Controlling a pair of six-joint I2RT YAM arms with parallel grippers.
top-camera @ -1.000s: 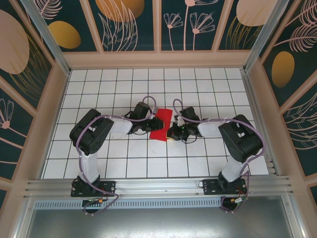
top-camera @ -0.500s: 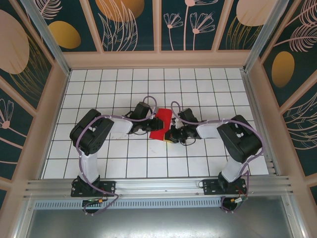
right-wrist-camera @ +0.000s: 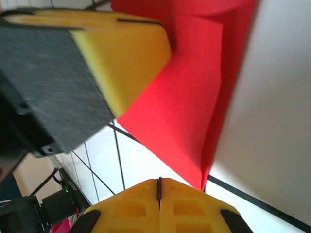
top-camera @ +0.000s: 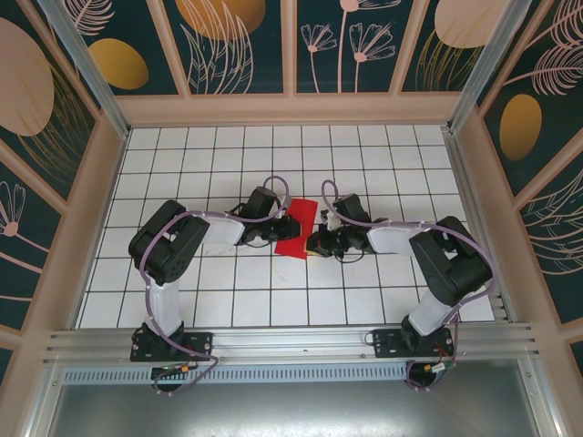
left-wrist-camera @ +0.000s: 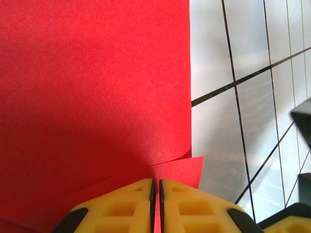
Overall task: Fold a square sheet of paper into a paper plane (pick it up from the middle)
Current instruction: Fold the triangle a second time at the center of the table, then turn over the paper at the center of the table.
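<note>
At the middle of the white gridded bench (top-camera: 364,155), the left fingers (top-camera: 283,228) meet the left edge of the folded red paper (top-camera: 299,222). Seen close from the wrist, they (left-wrist-camera: 145,195) are narrowed to a slit and rest on its layered edge (left-wrist-camera: 92,87). At the paper's lower right, the right fingers (top-camera: 315,243) are pressed together (right-wrist-camera: 146,194), with a red corner (right-wrist-camera: 189,97) just beside them.

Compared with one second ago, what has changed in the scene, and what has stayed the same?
The right arm swung its elbow outward to the right. The right hand stayed shut at the edge of the red paper. The left hand stayed resting part open on the red paper, which did not shift.
</note>
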